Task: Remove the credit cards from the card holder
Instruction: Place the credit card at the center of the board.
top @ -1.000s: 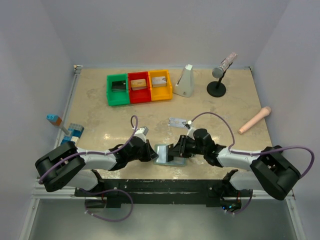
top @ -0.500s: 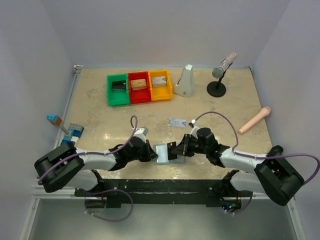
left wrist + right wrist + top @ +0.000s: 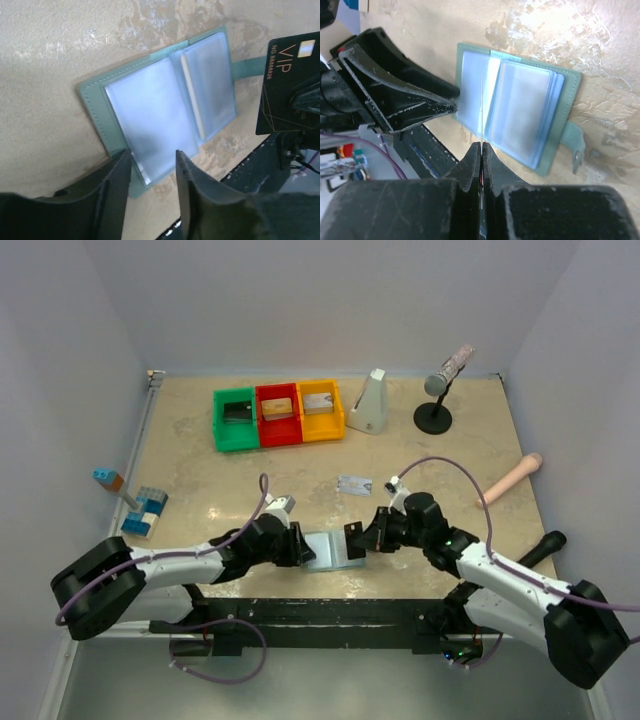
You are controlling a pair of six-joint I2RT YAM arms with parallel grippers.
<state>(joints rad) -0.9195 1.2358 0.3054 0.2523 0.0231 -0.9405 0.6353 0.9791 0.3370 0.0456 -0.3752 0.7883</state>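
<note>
You had the wallet (image 3: 328, 551) lying open and flat on the table (image 3: 200, 490), close to the near edge and between your two arms. Its pale blue pockets (image 3: 150, 115) faced up, and its snap tab (image 3: 574, 142) stuck out on the side toward your right arm.

Your left gripper (image 3: 152, 157) sat at the wallet's left edge with its fingers apart. In the left wrist view the wallet's edge showed in the gap between them, and I could not tell whether either finger pressed on it.

Your right gripper (image 3: 481, 146) was clamped on the black card (image 3: 286, 85), pinching it by one edge. That card was out of the pockets and held on edge over the wallet. From the right wrist it showed only as a thin line rising from the fingertips across the pale pockets. From the left wrist its face read "VIP" in gold, with a small pale patch at one corner. Seen from above, the card hung over the wallet's right part, so it and your left gripper were on opposite sides of the wallet, near each other but apart.

The silver card (image 3: 354, 484) lay flat on the table just beyond the wallet, touching neither gripper. A green bin (image 3: 236, 443), a red one (image 3: 279, 438) and a yellow one (image 3: 322, 433) stood in a row at the far side, well apart from both grippers.
</note>
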